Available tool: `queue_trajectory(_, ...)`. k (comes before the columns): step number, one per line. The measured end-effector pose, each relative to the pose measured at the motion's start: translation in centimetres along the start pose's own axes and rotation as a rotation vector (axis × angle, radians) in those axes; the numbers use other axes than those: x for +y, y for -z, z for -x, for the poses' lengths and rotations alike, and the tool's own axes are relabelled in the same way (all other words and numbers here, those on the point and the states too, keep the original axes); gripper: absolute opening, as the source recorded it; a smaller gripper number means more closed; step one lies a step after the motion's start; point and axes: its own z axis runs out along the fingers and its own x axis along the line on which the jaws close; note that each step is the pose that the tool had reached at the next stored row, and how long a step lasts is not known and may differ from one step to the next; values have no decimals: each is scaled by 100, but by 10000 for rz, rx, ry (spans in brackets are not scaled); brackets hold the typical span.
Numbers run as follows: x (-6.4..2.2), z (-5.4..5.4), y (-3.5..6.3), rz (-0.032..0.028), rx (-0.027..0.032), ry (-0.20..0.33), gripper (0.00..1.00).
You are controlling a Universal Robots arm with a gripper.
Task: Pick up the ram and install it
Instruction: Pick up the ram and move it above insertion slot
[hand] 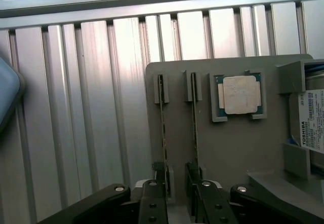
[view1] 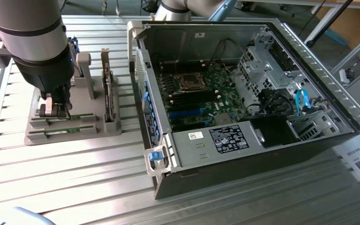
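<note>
The hand [hand: 176, 183] hangs over the grey holder [hand: 228, 153], fingers apart. Its fingers hide the near ends of both edge-on ram sticks [hand: 162, 122].

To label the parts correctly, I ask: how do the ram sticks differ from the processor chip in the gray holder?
The ram sticks are long and narrow; the processor chip is square. The sticks stand on edge in slots; the chip lies flat in a recess. The gripper is at the sticks' end, apart from the chip. Both sit in the gray holder.
</note>
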Motion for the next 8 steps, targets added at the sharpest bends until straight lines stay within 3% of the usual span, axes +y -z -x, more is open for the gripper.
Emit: queue_trajectory(8,-3,-1,-60,0,0,5,30)
